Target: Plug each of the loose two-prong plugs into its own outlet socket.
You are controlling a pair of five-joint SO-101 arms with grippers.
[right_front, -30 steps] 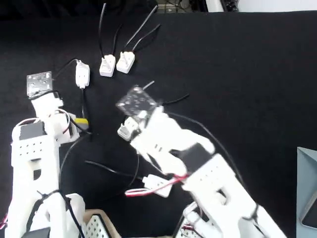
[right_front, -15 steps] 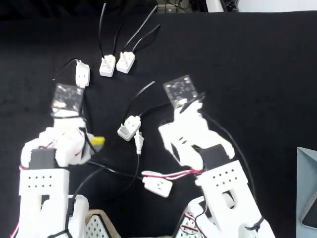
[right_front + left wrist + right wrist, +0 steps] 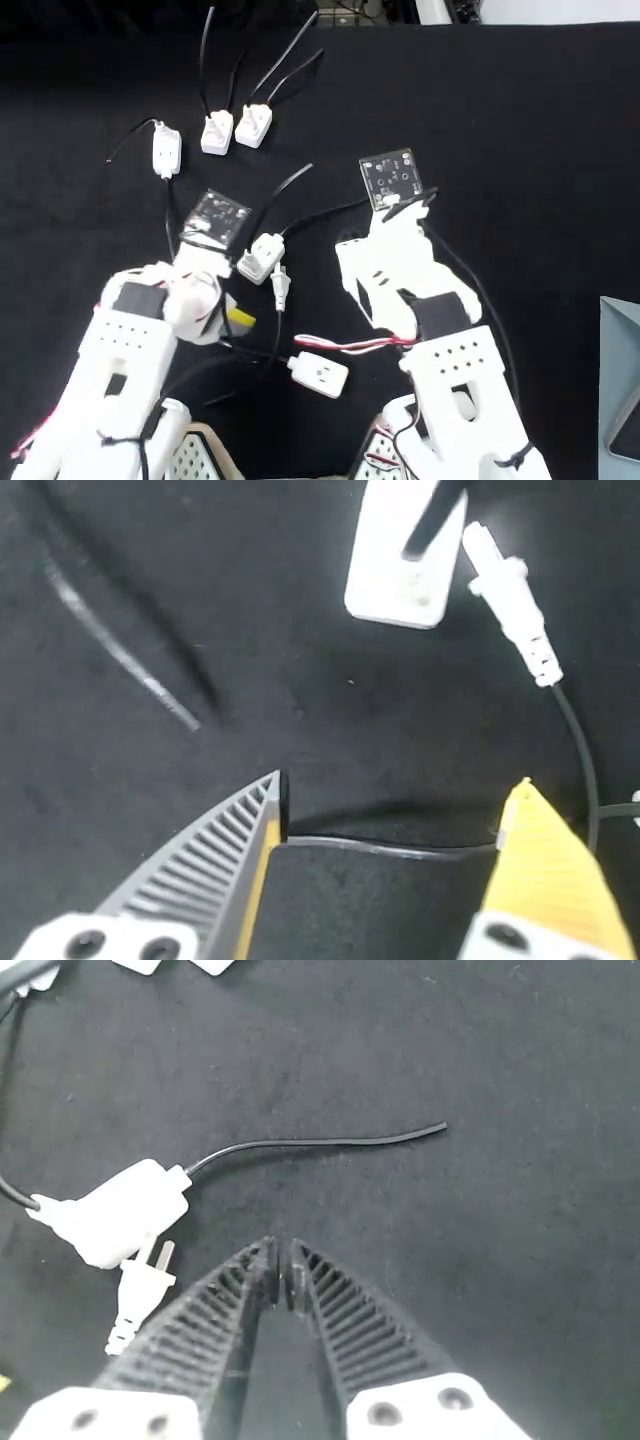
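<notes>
Swinging in from the table's left side, the left arm now hangs over the loose two-prong plug, and the left tool is spread wide and empty. Nearby, the right tool is pinched almost closed on nothing. That plug lies with its prongs just beside the white outlet socket, not inserted. Closing here could snag the cable or shove the unbraced socket, twisting the prongs off line.

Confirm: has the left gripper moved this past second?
Yes. The left gripper swung right, from left of the lone white block to beside the middle white block.
</notes>
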